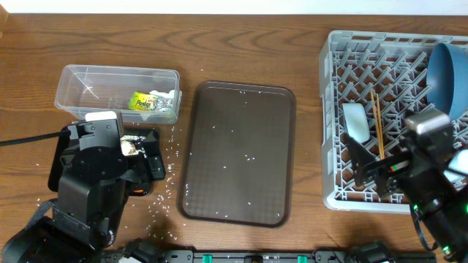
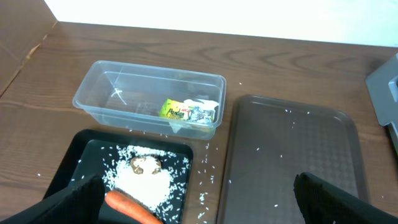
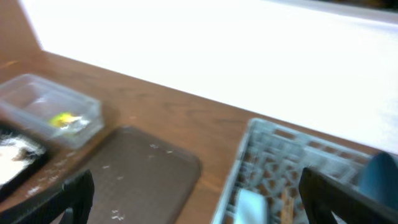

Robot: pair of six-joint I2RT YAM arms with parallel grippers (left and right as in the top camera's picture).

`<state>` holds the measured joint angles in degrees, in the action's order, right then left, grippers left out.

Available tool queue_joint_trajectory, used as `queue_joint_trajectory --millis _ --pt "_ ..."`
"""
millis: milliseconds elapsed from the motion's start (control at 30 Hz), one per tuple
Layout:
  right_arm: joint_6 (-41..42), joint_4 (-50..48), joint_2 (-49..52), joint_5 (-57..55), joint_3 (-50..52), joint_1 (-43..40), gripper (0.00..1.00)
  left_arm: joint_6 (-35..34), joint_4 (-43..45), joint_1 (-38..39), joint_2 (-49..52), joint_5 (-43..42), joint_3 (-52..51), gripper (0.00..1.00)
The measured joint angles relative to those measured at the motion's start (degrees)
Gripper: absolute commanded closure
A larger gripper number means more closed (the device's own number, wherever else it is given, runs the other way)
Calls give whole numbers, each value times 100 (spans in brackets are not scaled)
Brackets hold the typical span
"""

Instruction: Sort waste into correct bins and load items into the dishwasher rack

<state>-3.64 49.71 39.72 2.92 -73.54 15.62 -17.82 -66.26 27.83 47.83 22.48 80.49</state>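
A brown serving tray (image 1: 238, 150) with a raised rim lies flat at the centre of a dark wooden table (image 1: 146, 36). Small white grains (image 2: 202, 198) are scattered across its surface and over the wood off its eight o'clock corner. A pale wall (image 2: 217, 12) borders the table at twelve o'clock.

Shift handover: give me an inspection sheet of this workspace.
Surface: wooden table, brown serving tray at centre.
Job's things: wrapper in clear tub; carrot and food scrap in black tray; blue dish, chopsticks, white bowl in rack.
Clutter: rice grains on table and both trays.
Hands: left hand open over black tray; right hand open over rack; both empty.
Cables: one black cable at the table's left edge.
Surroundings: white wall behind the table.
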Motion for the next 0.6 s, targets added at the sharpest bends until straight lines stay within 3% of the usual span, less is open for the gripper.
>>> queue_joint_trajectory --millis 300,600 --pt "-42 -1515 -1563 -160 2739 -326 1 0 0 0 0 2 0 2" --pt "-44 -2070 -3346 -125 4874 -695 1 0 0 0 0 2 0 2"
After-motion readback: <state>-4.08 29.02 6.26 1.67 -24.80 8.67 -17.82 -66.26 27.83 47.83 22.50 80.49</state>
